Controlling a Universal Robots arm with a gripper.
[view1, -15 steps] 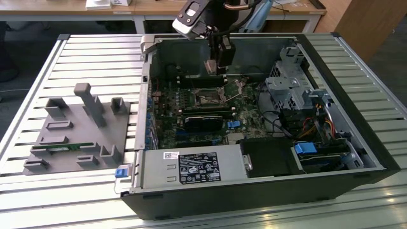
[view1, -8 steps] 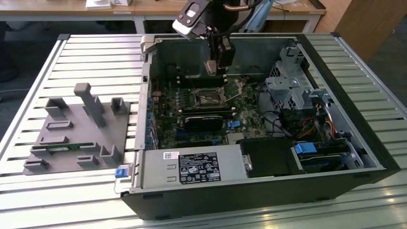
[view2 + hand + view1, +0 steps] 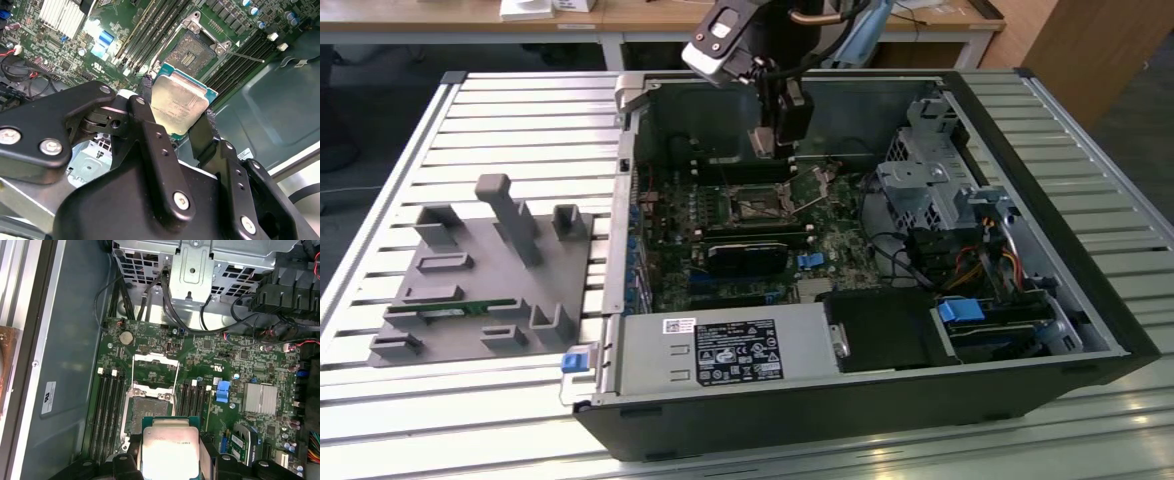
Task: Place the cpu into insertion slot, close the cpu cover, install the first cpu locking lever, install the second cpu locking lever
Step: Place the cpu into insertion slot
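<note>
cpu (image 3: 179, 102) clamped in hand (image 3: 177, 106), near insertion slot (image 3: 191, 50).

arm (image 3: 727, 35): pointing down, apparently near-vertical | gripper (image 3: 178, 104): pinching cpu (image 3: 181, 97)

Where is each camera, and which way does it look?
Exterior view: off the arm, high up, looking down into the open case; the arm and gripper show.
First wrist view: on the wrist, looking past the cpu at the motherboard; gripper parts show beside the cpu.
Second wrist view: on the wrist, looking along the gripper's black fingers at the cpu.
Shared: both wrist views show the gripped cpu and the open socket.
</note>
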